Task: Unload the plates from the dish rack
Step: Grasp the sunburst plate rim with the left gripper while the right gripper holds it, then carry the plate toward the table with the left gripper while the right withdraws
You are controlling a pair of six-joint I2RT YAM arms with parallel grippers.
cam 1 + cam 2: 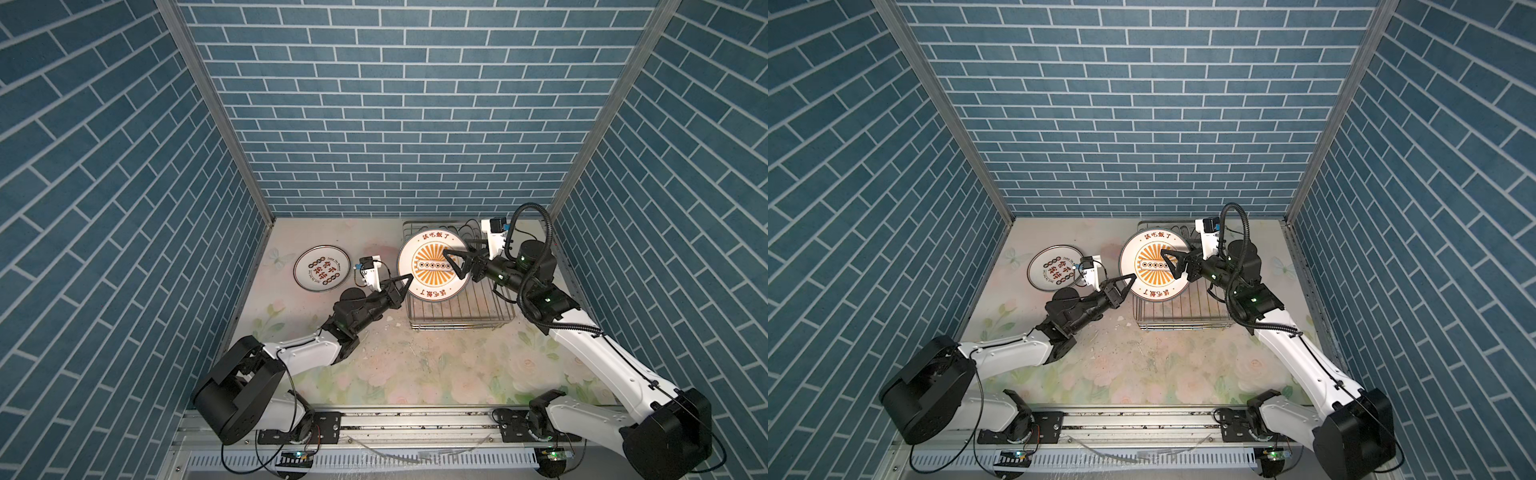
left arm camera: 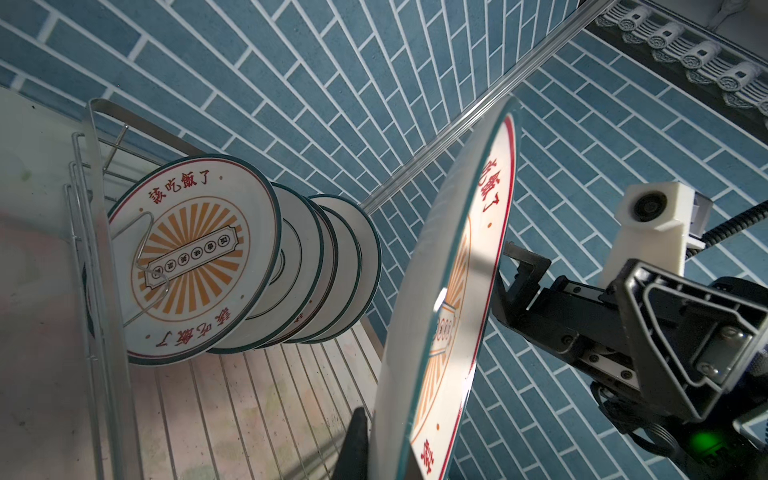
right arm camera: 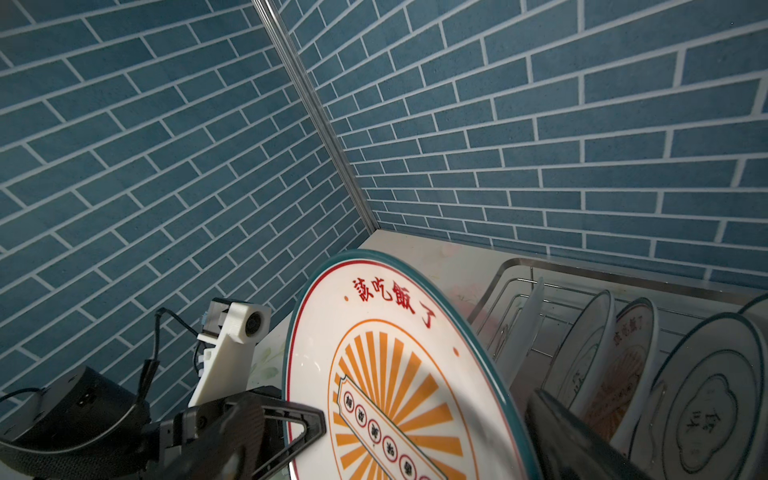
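- My left claw [image 1: 406, 281] is pinched shut on the edge of the sunburst plate [image 1: 426, 259], held up over the dish rack [image 1: 465, 322].
- My right claw [image 1: 452, 264] is wide open, with that plate in its gap.
- One plate [image 1: 322, 272] lies flat on the table [image 1: 374, 365], near my left claw.
- At least four plates [image 2: 332, 266] wait in the rack, close by my right claw.

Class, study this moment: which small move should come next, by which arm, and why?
Probably the right gripper should back away from the sunburst plate: its jaws stand open at the plate's face, while the left gripper is shut on the plate's rim, holding it tilted over the dish rack.
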